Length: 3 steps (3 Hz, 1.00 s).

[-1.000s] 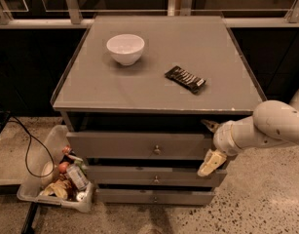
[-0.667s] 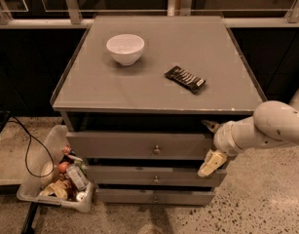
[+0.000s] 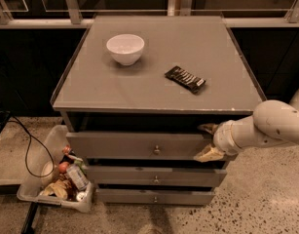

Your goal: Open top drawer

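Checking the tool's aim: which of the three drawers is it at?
The top drawer, the tallest; the tool is at its right end, above the middle drawer and bottom drawer.

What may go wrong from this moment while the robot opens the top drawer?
1. The gripper sits at the right end of the top drawer, away from its knob; a pull there may slip off or skew the drawer.
2. A jerk might shake the bowl on the cabinet top.
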### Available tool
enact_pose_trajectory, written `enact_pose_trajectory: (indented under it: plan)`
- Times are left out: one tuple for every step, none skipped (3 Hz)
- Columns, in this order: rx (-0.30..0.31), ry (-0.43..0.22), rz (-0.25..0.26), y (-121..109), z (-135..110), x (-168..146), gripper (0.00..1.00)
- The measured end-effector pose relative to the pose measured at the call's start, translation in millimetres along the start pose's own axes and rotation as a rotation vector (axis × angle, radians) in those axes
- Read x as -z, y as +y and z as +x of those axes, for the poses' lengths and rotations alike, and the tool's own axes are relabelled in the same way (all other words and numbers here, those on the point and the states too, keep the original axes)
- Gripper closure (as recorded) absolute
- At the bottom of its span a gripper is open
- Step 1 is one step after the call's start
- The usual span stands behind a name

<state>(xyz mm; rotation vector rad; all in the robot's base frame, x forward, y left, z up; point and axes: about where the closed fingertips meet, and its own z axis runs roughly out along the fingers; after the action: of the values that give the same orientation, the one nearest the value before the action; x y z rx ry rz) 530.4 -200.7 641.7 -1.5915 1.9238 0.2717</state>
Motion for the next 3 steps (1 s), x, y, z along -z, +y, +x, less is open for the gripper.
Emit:
enact_pose_trajectory:
  plan:
    - [0.008,-0.005,-0.006,6.1,0.8,1.4,0.66]
    - [0.009,-0.006,-0.006,5.1,-2.6,5.8,0.97]
    - [0.009,-0.006,-0.006,4.8,-3.3,6.7,1.0]
